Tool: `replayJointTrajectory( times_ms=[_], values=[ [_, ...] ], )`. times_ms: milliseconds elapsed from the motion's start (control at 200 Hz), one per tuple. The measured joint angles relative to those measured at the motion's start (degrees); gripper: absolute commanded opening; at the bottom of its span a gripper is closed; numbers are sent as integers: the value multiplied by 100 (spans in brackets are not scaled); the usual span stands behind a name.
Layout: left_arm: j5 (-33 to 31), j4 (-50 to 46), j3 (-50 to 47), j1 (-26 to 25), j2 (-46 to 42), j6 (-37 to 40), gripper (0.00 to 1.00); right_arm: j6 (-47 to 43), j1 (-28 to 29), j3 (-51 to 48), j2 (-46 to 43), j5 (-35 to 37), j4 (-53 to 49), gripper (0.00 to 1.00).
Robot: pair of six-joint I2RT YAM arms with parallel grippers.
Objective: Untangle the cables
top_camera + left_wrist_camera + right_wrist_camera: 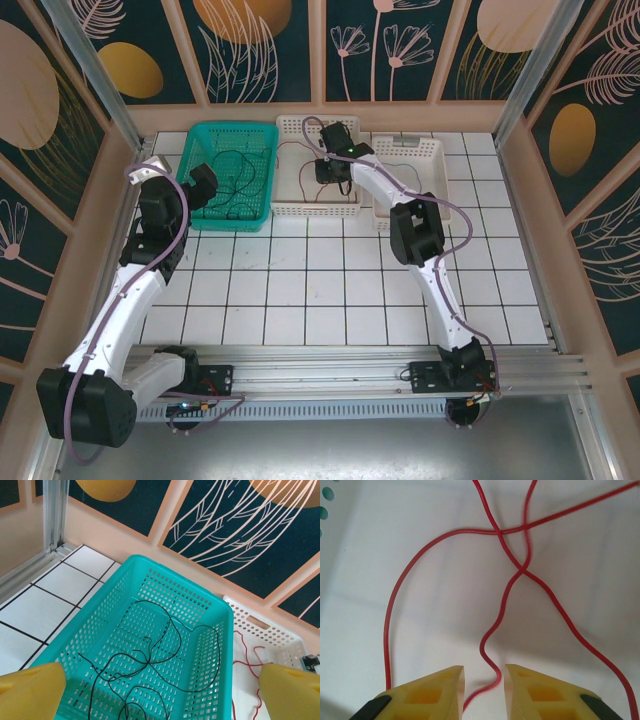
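Thin black cables [148,663] lie in loose, crossing loops on the floor of a teal basket [175,572]. My left gripper [160,695] hangs above that basket's near end, open wide, with nothing between its yellow fingers. A red cable [522,570] curls and crosses itself on the white floor of the middle basket [300,208]. My right gripper [484,672] is low inside this basket with its jaws a little apart. A bend of the red cable runs through the gap, and neither pad presses on it. A stretch of the red cable [240,647] also shows beside the teal basket.
Three baskets stand in a row at the back of the tiled table: the teal basket [235,127] on the left, the white middle one, and another white basket [430,150] on the right. Patterned walls close off the back and sides.
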Motion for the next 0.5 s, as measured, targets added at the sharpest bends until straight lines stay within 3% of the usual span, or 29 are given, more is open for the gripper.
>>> replayJointTrajectory(
  times_ms=[230, 450, 455, 480, 500],
  values=[
    [0, 0, 0, -2, 0, 2, 99, 4, 0, -232, -437, -28, -39, 46],
    [0, 2, 0, -2, 0, 4, 99, -2, 0, -1268, -1941, -267, 450, 56],
    [0, 2, 0, -2, 0, 4, 99, -2, 0, -1300, -1998, -282, 466, 57],
    [0, 2, 0, -2, 2, 7, 98, 0, 2, -1416, -2199, -306, 555, 92],
    [0, 2, 0, -2, 2, 7, 98, 7, 4, -1510, -2343, -308, 623, 99]
  ],
)
